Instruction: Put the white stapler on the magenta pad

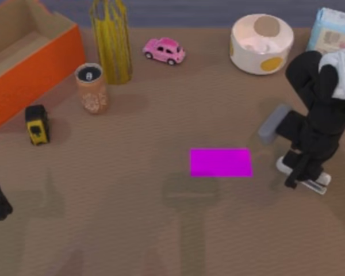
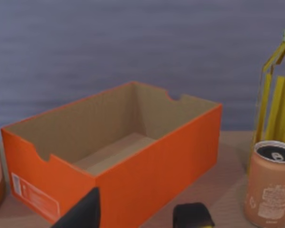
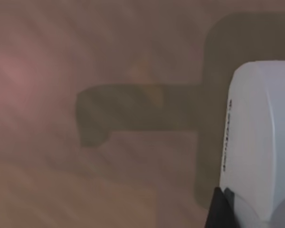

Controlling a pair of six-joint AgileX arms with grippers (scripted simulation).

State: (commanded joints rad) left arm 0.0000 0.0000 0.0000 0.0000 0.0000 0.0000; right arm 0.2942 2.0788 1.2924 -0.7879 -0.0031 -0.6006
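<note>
Top view, right side of the frame: the right gripper (image 1: 302,170) holds the white stapler (image 1: 319,183) up off the table (image 1: 132,230), well right of centre. The black fingers are clamped on the stapler's middle. The stapler's white ends protrude either side of the gripper.

The magenta pad (image 1: 221,163) lies flat at centre-right, just left of the stapler, apart from it and bare.

Right wrist view: the stapler's white body (image 3: 261,142) fills the right edge, close under the camera.

The left arm sits at the lower left edge of the top view; its finger state cannot be told. Its wrist view faces an open orange box (image 2: 147,161) and a can (image 2: 270,183).
</note>
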